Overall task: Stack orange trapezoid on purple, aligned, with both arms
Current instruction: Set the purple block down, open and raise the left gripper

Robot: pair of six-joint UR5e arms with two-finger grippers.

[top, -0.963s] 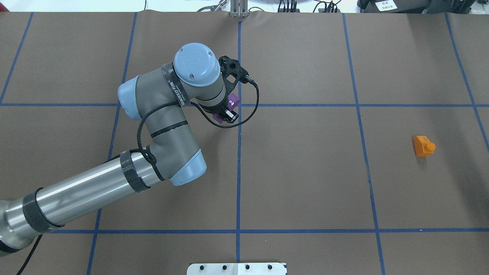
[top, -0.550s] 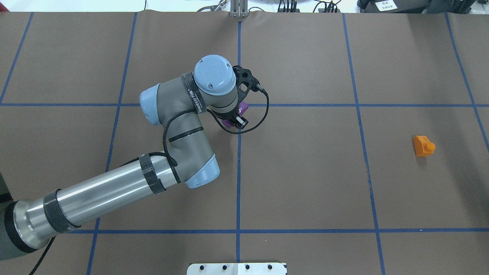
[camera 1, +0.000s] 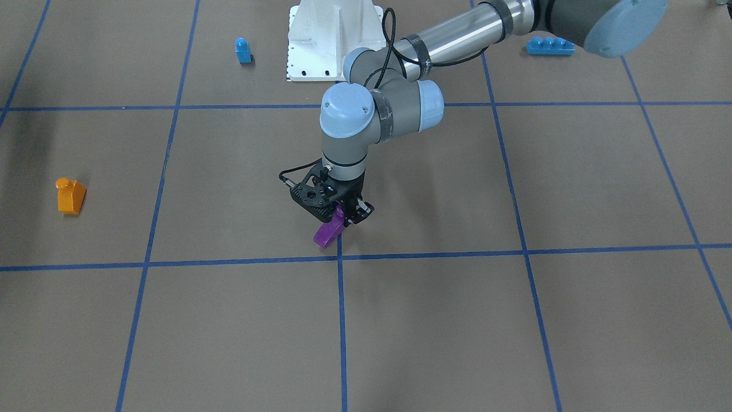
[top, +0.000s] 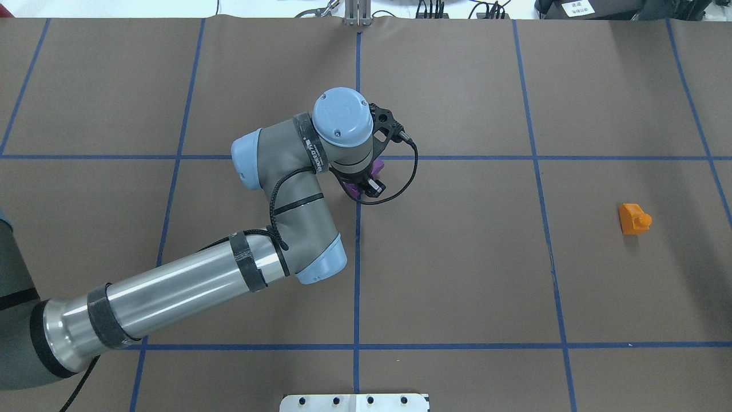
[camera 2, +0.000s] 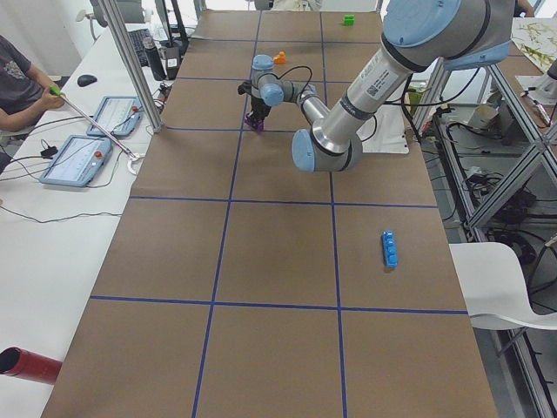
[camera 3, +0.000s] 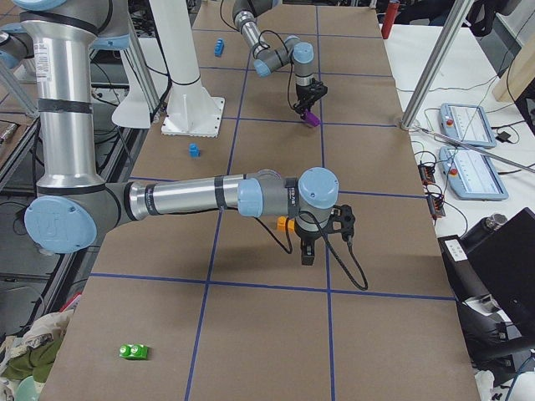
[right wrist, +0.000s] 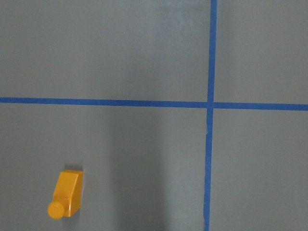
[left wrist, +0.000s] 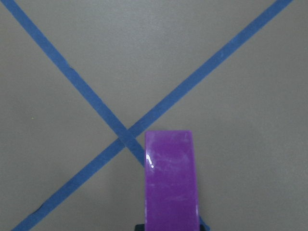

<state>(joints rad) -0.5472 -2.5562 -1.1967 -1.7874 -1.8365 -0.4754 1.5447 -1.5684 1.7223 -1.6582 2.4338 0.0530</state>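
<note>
The purple brick (camera 1: pixel 330 232) hangs tilted in my left gripper (camera 1: pixel 337 216), which is shut on it just above the table, by the middle tape crossing. It also shows in the left wrist view (left wrist: pixel 171 178) and, partly hidden by the wrist, in the overhead view (top: pixel 376 168). The orange trapezoid (top: pixel 633 218) lies on its side alone on the right half of the table, stud pointing right; it shows in the right wrist view (right wrist: pixel 67 192) too. My right gripper (camera 3: pixel 307 251) shows only in the exterior right view, hanging near the orange brick; I cannot tell whether it is open.
A small blue single-stud brick (camera 1: pixel 243 50) and a long blue brick (camera 1: pixel 550 46) lie near the robot's white base plate (camera 1: pixel 326 40). A green brick (camera 3: pixel 134 351) lies at the table's right end. Blue tape lines grid the brown table.
My left arm has carried the purple brick to the right, from left of the centre line to just over it. The orange trapezoid has not moved.
</note>
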